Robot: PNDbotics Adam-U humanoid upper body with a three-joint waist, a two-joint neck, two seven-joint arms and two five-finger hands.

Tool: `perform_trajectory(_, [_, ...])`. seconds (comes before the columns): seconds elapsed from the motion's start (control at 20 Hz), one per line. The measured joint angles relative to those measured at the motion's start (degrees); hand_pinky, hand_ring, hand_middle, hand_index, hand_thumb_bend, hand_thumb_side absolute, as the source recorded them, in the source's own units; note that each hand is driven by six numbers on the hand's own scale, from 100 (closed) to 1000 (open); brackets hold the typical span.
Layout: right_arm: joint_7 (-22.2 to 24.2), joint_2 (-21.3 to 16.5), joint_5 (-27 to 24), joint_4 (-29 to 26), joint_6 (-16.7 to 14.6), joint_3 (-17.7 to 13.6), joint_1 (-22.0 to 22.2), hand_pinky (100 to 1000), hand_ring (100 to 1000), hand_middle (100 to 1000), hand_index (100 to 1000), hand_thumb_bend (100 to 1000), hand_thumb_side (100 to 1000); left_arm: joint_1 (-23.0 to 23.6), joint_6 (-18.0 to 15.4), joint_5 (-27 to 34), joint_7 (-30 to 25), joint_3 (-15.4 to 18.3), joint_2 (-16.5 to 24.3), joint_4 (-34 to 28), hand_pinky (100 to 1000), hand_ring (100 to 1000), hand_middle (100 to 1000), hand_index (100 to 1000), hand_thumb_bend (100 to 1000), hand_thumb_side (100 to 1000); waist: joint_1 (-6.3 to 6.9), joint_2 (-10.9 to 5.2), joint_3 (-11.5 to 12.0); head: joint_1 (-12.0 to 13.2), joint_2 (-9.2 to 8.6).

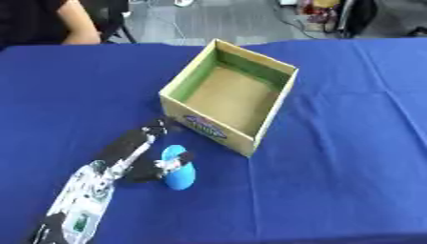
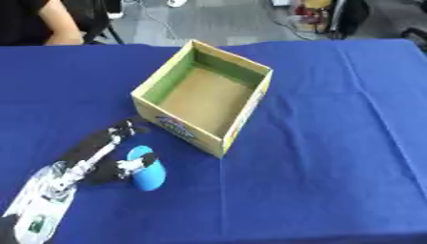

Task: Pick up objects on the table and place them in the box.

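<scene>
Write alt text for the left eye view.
The robot's left hand reaches from the lower left, fingers against a blue object on the blue table. Just beyond stands an open, empty cardboard box.

Blue-clothed table [image 1: 350,143] bears a cardboard box [image 1: 250,143] and, seemingly, a blue object [image 1: 179,177].

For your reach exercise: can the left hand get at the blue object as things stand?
Probably yes. The left hand is already at the blue object, its thumb against it, and nothing lies between them; the box stands just beyond.
</scene>
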Motion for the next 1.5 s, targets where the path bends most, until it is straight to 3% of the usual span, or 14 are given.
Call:
perform_trajectory(0.65, [0.02, 0.0, 0.0, 0.0, -0.01, 0.11, 0.0, 833, 739, 867, 948, 100, 857, -0.47, -0.74, -0.3, -0.27, -1.15, -0.49, 3.58, 881, 852, 1000, 902, 997, 1000, 0.0, 0.01, 0.02, 0.25, 0.0])
perform_trajectory(1.0, [0.04, 0.0, 0.0, 0.0, 0.01, 0.11, 0.0, 833, 739, 867, 948, 100, 858, -0.86, -0.87, -0.57, -0.49, -1.26, -0.44, 4.37, 881, 852, 1000, 898, 935, 1000, 0.0, 0.01, 0.02, 0.25, 0.0])
perform_trajectory(1.1, [0.05, 0.0, 0.0, 0.0, 0.02, 0.11, 0.0, 833, 739, 867, 948, 100, 858, -0.88, -0.81, -0.56, -0.56, -1.27, -0.43, 4.39, 881, 851, 985, 883, 866, 1000, 0.01, 0.01, 0.02, 0.25, 0.0])
perform_trajectory(1.2, [0.06, 0.0, 0.0, 0.0, 0.03, 0.11, 0.0, 833, 739, 867, 948, 100, 858, -0.88, -0.69, -0.44, -0.67, -1.29, -0.43, 4.4, 880, 844, 949, 855, 717, 1000, 0.01, 0.01, 0.02, 0.25, 0.0])
perform_trajectory(1.25, [0.06, 0.0, 0.0, 0.0, 0.03, 0.11, 0.0, 833, 739, 867, 948, 100, 857, -0.88, -0.63, -0.37, -0.69, -1.29, -0.43, 4.4, 879, 841, 939, 847, 682, 1000, 0.01, 0.01, 0.03, 0.25, 0.0])
perform_trajectory(1.3, [0.06, 0.0, 0.0, 0.0, 0.03, 0.11, 0.0, 833, 739, 867, 948, 100, 857, -0.88, -0.58, -0.27, -0.66, -1.3, -0.43, 4.4, 880, 843, 945, 852, 703, 1000, 0.01, 0.01, 0.03, 0.25, 0.0])
perform_trajectory(1.35, [0.06, 0.0, 0.0, 0.0, 0.03, 0.11, 0.0, 833, 739, 867, 948, 100, 857, -0.88, -0.52, -0.22, -0.62, -1.33, -0.43, 4.4, 876, 834, 917, 816, 476, 986, 0.01, 0.01, 0.03, 0.25, 0.0])
perform_trajectory(1.4, [0.06, 0.0, 0.0, 0.0, 0.03, 0.11, 0.0, 833, 739, 867, 948, 100, 855, -0.88, -0.36, -0.2, -0.49, -1.35, -0.42, 4.4, 877, 836, 914, 810, 441, 978, 0.01, 0.01, 0.04, 0.25, 0.0])
perform_trajectory(1.45, [0.06, 0.0, 0.0, 0.0, 0.03, 0.11, 0.0, 833, 739, 867, 948, 100, 857, -0.88, -0.16, -0.17, -0.31, -1.37, -0.42, 4.4, 876, 830, 911, 789, 334, 948, 0.01, 0.01, 0.04, 0.25, 0.0])
perform_trajectory(1.5, [0.06, 0.0, 0.0, 0.0, 0.03, 0.11, 0.0, 833, 739, 867, 948, 100, 857, -0.88, 0.08, -0.14, -0.15, -1.41, -0.42, 4.4, 876, 831, 912, 793, 350, 953, 0.01, 0.01, 0.04, 0.25, 0.0])
